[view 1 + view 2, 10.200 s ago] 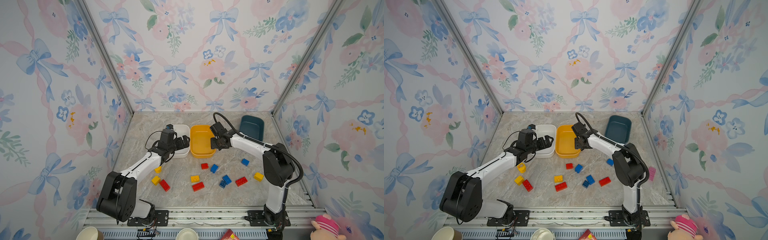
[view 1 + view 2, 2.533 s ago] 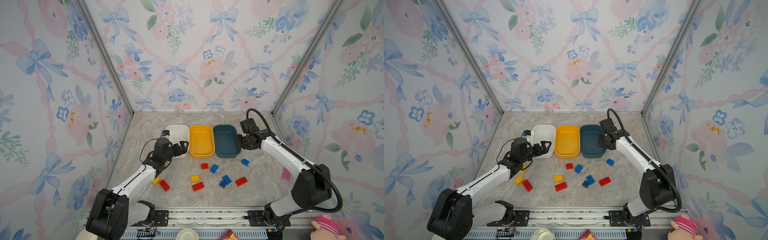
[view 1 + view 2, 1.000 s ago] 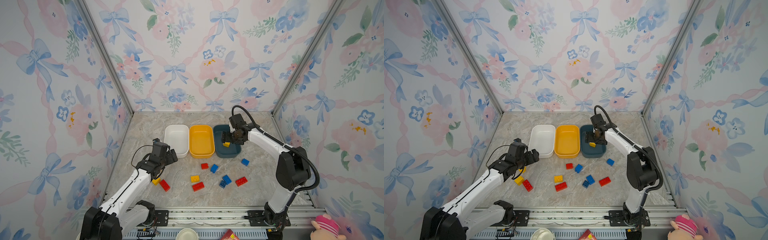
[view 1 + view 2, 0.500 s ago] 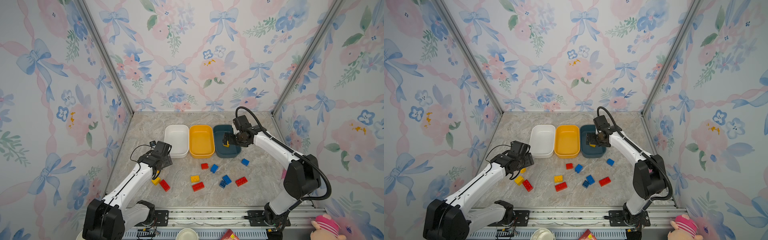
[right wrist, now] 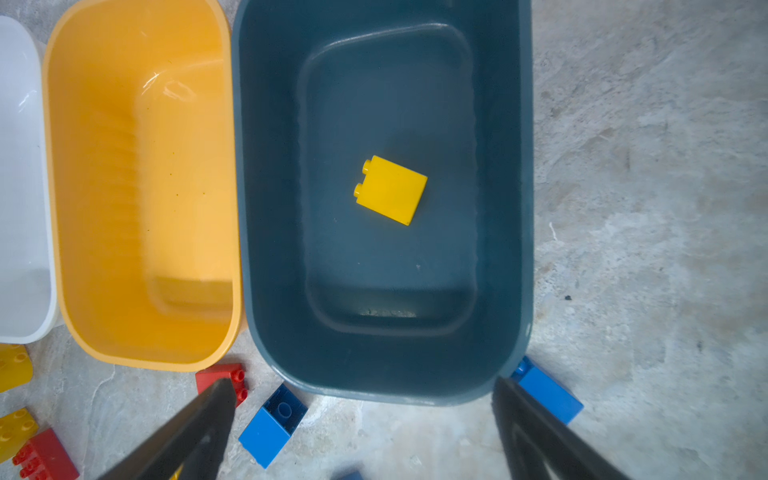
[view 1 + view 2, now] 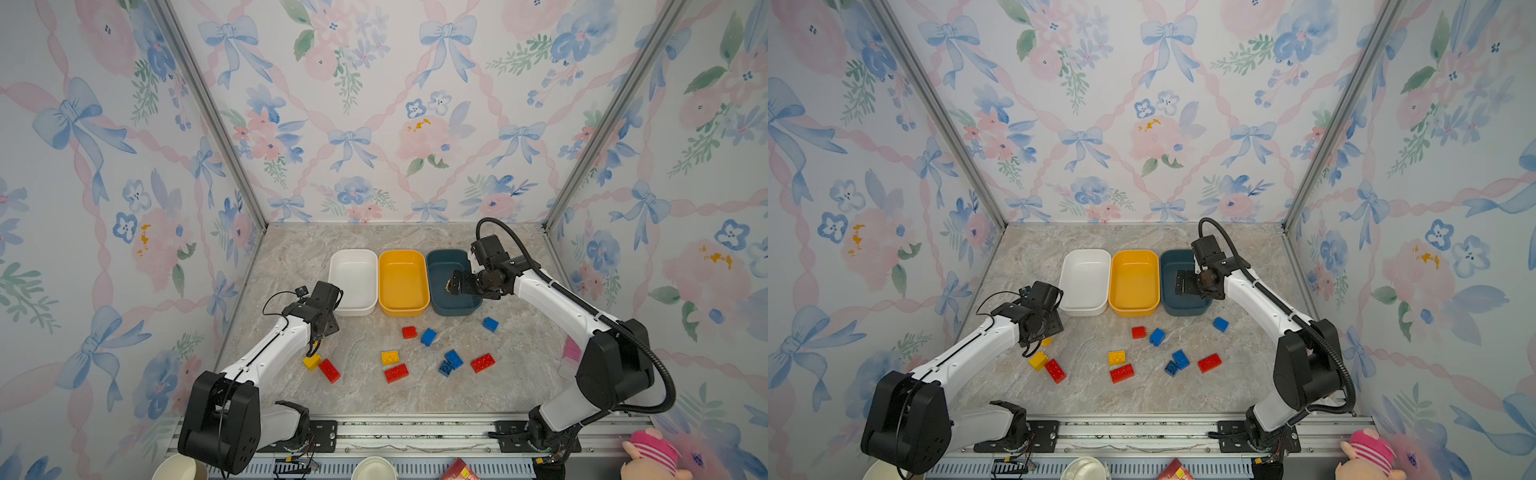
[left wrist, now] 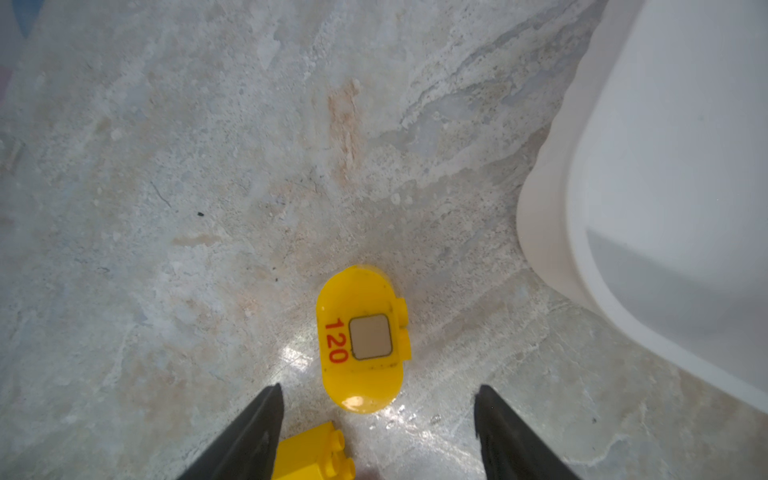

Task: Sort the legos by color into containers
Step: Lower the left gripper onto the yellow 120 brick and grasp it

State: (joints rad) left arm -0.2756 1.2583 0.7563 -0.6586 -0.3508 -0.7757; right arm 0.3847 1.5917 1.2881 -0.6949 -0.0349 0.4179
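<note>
Pick pending: left gripper (image 7: 379, 388) spread before rounded yellow brick (image 7: 359, 340).
Right gripper (image 5: 361, 381) spread over teal tub (image 5: 270, 208). Judged next: advance left, close.

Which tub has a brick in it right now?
The dark teal tub: one yellow brick lies on its floor. The white tub and the yellow-orange tub hold nothing.

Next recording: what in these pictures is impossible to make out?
Left gripper: fingertips hidden under its own wrist in both top views.
Yellow brick in the teal tub: mostly covered by the right gripper in both top views.
Cups: cut off by both top views' bottom edge.
</note>
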